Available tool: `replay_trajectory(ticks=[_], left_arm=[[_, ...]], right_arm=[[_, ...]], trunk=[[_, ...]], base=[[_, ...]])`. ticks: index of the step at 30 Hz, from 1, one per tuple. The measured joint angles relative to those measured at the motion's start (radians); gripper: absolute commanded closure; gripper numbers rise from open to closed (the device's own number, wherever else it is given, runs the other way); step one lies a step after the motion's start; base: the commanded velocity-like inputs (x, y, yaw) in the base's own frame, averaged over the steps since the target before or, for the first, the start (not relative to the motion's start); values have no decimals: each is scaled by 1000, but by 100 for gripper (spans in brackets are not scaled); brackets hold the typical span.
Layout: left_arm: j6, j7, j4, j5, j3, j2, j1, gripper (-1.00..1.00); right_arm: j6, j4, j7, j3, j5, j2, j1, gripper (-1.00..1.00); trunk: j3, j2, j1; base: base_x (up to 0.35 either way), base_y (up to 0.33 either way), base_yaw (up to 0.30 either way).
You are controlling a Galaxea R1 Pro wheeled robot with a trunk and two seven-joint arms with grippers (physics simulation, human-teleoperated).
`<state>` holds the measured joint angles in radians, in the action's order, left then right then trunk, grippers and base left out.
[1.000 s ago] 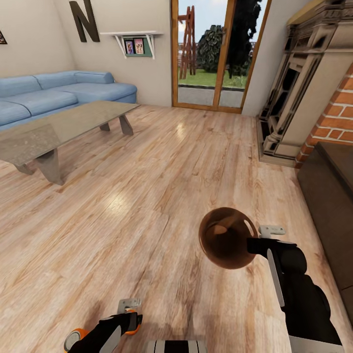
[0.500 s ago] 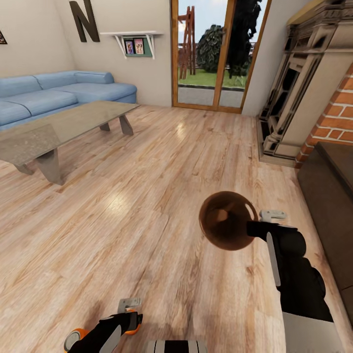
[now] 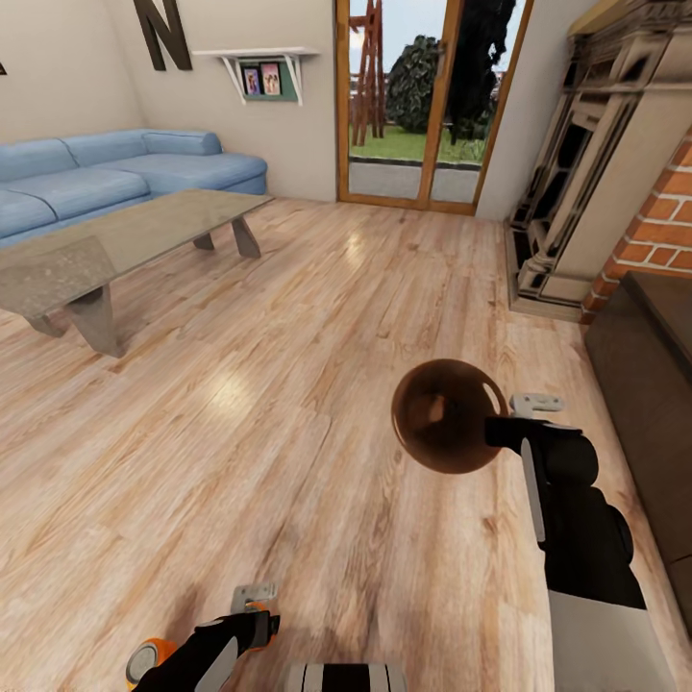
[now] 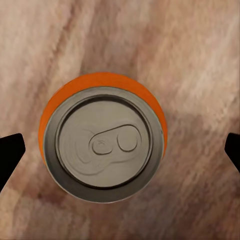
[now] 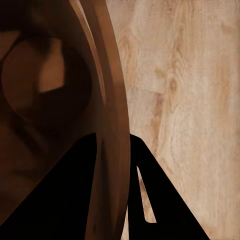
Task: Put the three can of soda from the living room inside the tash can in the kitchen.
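The tash can (image 3: 444, 416), a glossy brown round bin, hangs above the wood floor with its mouth towards me. My right gripper (image 3: 512, 420) is shut on its rim. The right wrist view shows the two black fingers (image 5: 75, 195) straddling the tash can's wall (image 5: 45, 85). In the left wrist view, one orange can of soda (image 4: 102, 142) with a silver top is seen end-on over the floor. My left gripper (image 4: 122, 152) is open, its fingertips apart from the can on both sides. The left gripper (image 3: 252, 604) is low in the head view.
I am in the living room. A glass coffee table (image 3: 125, 240) and a blue sofa (image 3: 125, 173) stand at the left. A brick fireplace (image 3: 654, 221) and a dark cabinet (image 3: 644, 384) line the right. A glass door (image 3: 413, 106) is ahead.
The right arm has lifted the tash can higher and slightly farther from me. The head view has shifted a little. The left arm keeps its pose.
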<state>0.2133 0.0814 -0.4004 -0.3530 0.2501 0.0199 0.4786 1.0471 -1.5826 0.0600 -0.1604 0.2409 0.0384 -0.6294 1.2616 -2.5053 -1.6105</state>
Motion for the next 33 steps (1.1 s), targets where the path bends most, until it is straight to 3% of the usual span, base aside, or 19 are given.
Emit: replay_trajectory(ticks=[13, 26, 33], left_arm=[[2, -1, -3, -1, 0, -1, 1, -100], [6, 0, -6, -1, 0, -2, 5, -100], [5, 0, -7, -1, 0, -2, 7, -100]], right_arm=[[0, 0, 0, 8, 28, 28, -2, 100], [0, 0, 0, 8, 34, 31, -1, 100], [0, 0, -1, 8, 35, 31, -1, 100]], trunk=[[0, 0, 0], [0, 0, 0], [19, -1, -2]], base=[[0, 0, 0], [0, 0, 0], [0, 0, 0]])
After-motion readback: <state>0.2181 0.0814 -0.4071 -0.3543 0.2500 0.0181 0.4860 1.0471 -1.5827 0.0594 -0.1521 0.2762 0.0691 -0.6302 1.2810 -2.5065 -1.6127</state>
